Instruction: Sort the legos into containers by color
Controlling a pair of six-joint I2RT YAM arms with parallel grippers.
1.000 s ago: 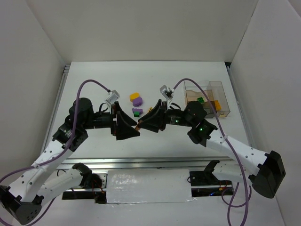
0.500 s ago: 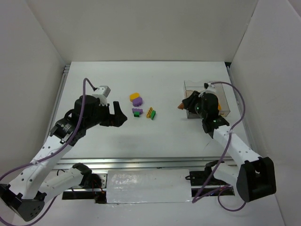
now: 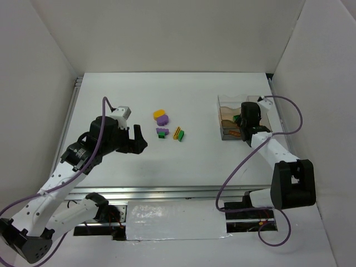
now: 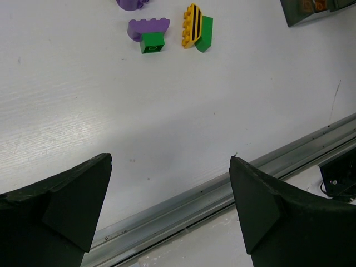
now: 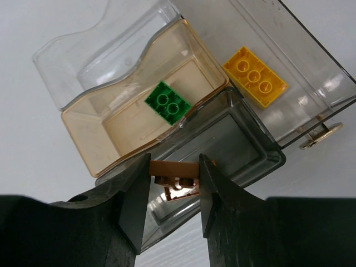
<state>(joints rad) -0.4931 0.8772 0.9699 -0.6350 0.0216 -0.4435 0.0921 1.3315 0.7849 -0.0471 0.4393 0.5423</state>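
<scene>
**Dropping the brown brick cleanly**

My right gripper [image 5: 174,173] pinched a brown brick [image 5: 173,167] above the grey bin [image 5: 245,139], lower centre. The green brick [image 5: 168,102] and yellow brick [image 5: 255,77] lay in other bins, so I judged it best to centre over grey and release low. My left gripper [image 4: 169,192] hung spread wide, with loose legos [image 4: 149,34] at upper left.

The box [image 5: 83,61] is clear, glossy plastic with smooth walls that catch bright reflections. One compartment [image 5: 105,133] has an amber tint, and the one beside it is smoky grey. The green brick [image 5: 168,103] and yellow brick [image 5: 255,76] inside the box are smooth, shiny moulded plastic. So is the brown brick [image 5: 167,166] over the grey part. The fingers [image 5: 130,206] of the right gripper [image 5: 175,173] holding it are matt black plastic, faintly grainy. Left of the box, the table [image 4: 167,111] is white, matt and lightly streaked. A brushed metal rail [image 4: 222,194] runs along its near edge.
</scene>
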